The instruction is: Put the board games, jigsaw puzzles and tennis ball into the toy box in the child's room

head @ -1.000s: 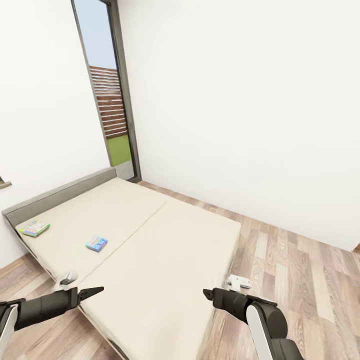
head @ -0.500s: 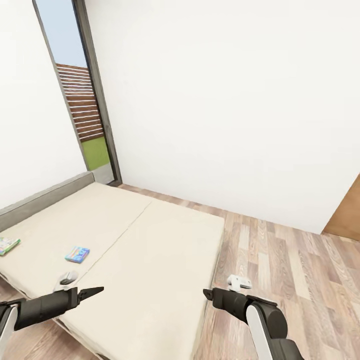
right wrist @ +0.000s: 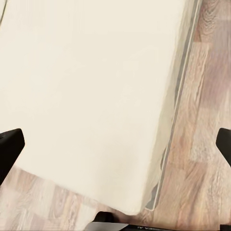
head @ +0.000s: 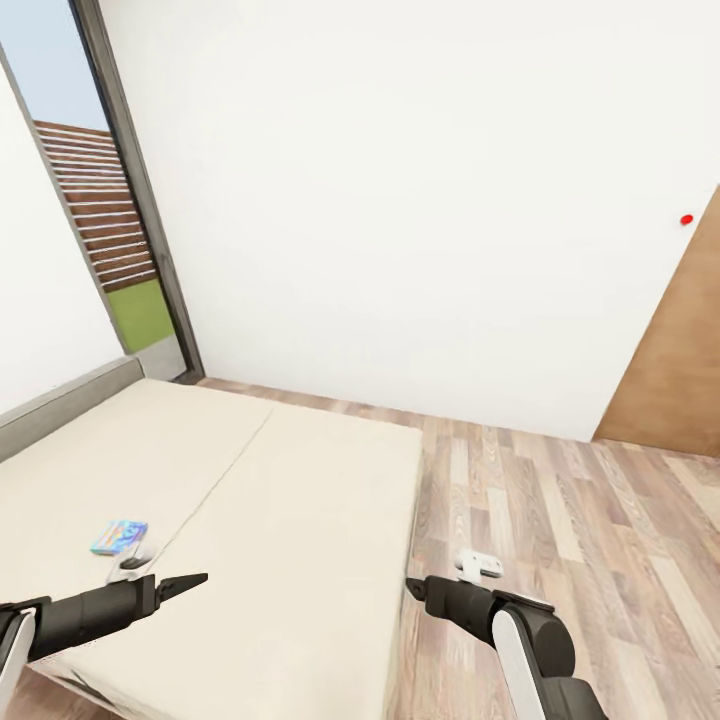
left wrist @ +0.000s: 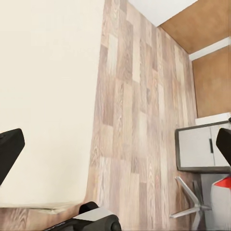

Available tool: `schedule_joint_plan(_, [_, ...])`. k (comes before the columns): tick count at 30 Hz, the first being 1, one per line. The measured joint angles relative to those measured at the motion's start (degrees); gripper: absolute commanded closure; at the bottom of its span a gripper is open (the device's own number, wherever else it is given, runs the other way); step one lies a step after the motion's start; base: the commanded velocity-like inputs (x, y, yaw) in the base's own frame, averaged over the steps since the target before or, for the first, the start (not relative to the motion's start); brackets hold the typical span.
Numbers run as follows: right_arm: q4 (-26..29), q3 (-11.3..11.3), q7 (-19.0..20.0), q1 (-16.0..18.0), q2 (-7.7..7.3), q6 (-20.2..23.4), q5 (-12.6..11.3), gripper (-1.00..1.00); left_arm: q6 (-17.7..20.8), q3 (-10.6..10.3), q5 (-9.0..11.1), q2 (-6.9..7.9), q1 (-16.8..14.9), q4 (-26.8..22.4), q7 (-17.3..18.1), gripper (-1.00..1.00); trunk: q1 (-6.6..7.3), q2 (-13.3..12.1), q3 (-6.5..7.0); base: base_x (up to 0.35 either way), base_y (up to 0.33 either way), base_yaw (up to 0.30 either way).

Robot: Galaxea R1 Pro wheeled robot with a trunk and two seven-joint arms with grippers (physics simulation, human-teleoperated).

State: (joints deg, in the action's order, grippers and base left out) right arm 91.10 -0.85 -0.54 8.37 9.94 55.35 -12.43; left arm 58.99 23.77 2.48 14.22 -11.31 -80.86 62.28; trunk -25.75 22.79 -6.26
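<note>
One blue cartoon-printed board game (head: 118, 536) lies flat on the cream bed (head: 260, 500), near its left side. My left gripper (head: 185, 582) hovers just right of the game, over the mattress, and in the left wrist view the left gripper (left wrist: 115, 144) is open and holds nothing. My right gripper (head: 415, 588) hangs over the bed's right edge. In the right wrist view the right gripper (right wrist: 115, 144) is also open and empty, above the bed (right wrist: 86, 91). The table, toy box, jigsaw puzzles and tennis ball are out of view.
Wood-plank floor (head: 560, 520) runs along the bed's right side. A wooden door (head: 675, 370) stands at the right with a red wall button (head: 686, 219) beside it. A tall window (head: 95, 230) is at the left. A low cabinet (left wrist: 202, 147) and chair legs (left wrist: 190, 207) stand nearby.
The whole head view has swung to the right: bed and blue game slid left in the picture, the green box left it, the door and red button came in. Both arms keep their pose.
</note>
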Motion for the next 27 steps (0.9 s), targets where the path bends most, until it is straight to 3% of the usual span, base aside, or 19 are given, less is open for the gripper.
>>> schedule_joint_plan(27, [-0.08,-0.02,-0.02,0.09,0.00,0.00,-0.05,-1.00,0.00,0.00,0.00,0.00,0.00,0.00,0.00,-1.00,0.00,0.00,0.00,-0.005,0.269,-0.280])
